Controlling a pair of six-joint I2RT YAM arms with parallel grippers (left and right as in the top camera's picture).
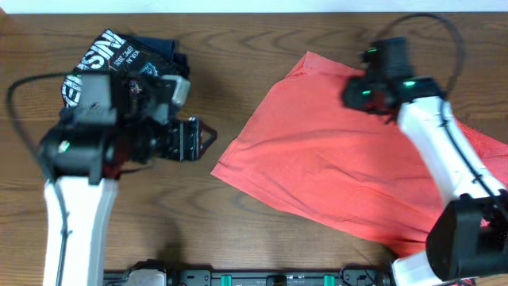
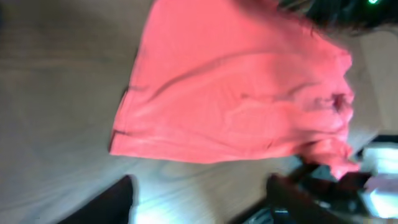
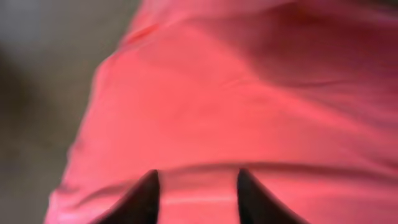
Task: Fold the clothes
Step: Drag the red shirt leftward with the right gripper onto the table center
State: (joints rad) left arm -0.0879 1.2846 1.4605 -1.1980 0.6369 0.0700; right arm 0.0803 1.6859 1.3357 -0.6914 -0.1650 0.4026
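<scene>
T-shirt (image 1: 341, 171): orange-red cloth, matt, soft, shallow creases; reads as cotton knit.
Dark shirt (image 1: 111, 52): navy cloth, matt, with flat white printed lettering.
Tabletop (image 1: 262, 40): brown wood grain, smooth, faint sheen.
Arm casings (image 1: 75, 222): white plastic, smooth, slightly glossy.
Joint housings (image 1: 389, 59): black, matt, hard.
Right pincer (image 3: 198, 180), fingers (image 3: 146, 199): black, matt; too blurred to tell the material.

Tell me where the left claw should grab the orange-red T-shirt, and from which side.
Probably best: grip the orange-red T-shirt at its pointed corner nearest the left claw, coming from the left, low along the table. That corner lies flat, juts out with bare wood on both sides, and the open claw faces it.
</scene>
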